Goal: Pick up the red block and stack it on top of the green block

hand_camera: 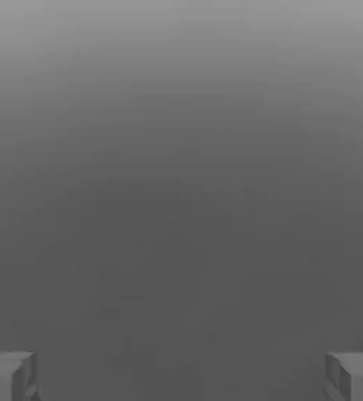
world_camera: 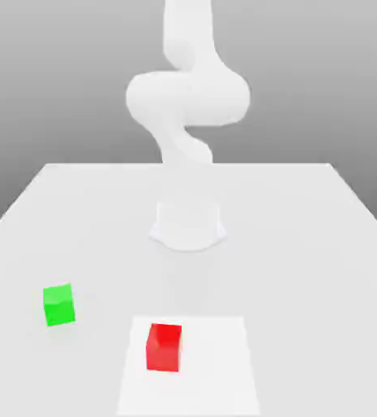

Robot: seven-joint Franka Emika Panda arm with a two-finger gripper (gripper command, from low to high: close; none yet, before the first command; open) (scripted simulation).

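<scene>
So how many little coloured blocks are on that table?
2. The green block sits toward the exterior view's left; the red block lies nearer the front, on a lighter patch. None seems hidden.

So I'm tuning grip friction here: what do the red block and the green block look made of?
Both are simulator renders, so this is only a guess. The red block looks like solid matte plastic or painted wood: flat colour, crisp edges, no glints. The green block looks the same, evenly shaded, without grain or gloss.

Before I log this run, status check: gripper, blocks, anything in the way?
Gripper open, holding nothing. Red block on table, green block apart, toward exterior view's left. Nothing between them.
</scene>
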